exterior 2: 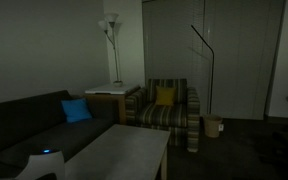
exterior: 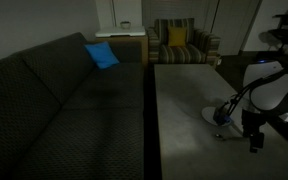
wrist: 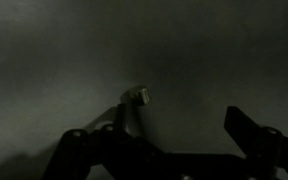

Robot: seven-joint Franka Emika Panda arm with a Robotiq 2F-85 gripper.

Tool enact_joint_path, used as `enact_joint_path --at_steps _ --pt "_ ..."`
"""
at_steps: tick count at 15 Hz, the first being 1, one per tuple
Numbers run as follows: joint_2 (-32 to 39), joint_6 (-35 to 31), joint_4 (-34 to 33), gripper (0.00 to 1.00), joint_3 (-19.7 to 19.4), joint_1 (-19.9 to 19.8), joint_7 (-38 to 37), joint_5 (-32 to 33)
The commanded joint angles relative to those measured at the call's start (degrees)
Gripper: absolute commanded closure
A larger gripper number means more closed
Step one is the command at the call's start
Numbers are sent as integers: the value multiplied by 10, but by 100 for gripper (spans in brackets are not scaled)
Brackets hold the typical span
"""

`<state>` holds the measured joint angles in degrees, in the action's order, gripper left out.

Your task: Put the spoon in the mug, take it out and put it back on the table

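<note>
Wrist view: your Robotiq gripper (wrist: 174, 130) enters from the bottom edge with its jaws spread wide and nothing between them. The small thin silvery-grey spoon (wrist: 136, 105) lies on the plain matte grey top of the long low table (wrist: 64, 60). Its pale end points up the frame and its slender handle runs down towards the dark finger (wrist: 89, 148) at the frame's left. The picture is too dim for you to tell whether that finger touches the handle. The opposite finger (wrist: 246, 128) stands well apart from the spoon.

In an exterior view your white robot arm (exterior: 269, 92) bends over one end of the table, and the gripper (exterior: 252, 138) hangs low there. The small dark blue mug (exterior: 225, 116) sits on the white round saucer (exterior: 214, 112), just beside the gripper. The spoon is only a small pale shape here.

Surroundings, in both exterior views:
- A dark patterned sofa (exterior: 54, 100) runs along the table's long side, with a bright blue square cushion (exterior: 101, 55) on it.
- A striped armchair (exterior 2: 169, 112) with a yellow cushion (exterior 2: 165, 97) stands beyond the table's far end.
- Only one exterior view shows a tall white floor lamp (exterior 2: 111, 35) beside the armchair and a small basket (exterior 2: 213, 125) on the floor.
</note>
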<state>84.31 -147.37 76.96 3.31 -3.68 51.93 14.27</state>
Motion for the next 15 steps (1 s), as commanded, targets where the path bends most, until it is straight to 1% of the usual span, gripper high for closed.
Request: enact_joint_path --at_steps 1,2,4,9,10,11,12,15 --pt "0 -24 8 0 -3 6 -8 8" --pt "1 -22 9 0 3 1 6 10" --pt "1 -19 9 0 3 1 16 14" --pt "0 -22 8 0 -2 6 18 23" --pt "0 -24 7 10 -2 6 17 23" --pt "0 -24 7 26 -2 6 17 24" --pt "0 -27 6 32 -3 5 16 25" --pt "-2 -32 7 55 -5 7 14 26"
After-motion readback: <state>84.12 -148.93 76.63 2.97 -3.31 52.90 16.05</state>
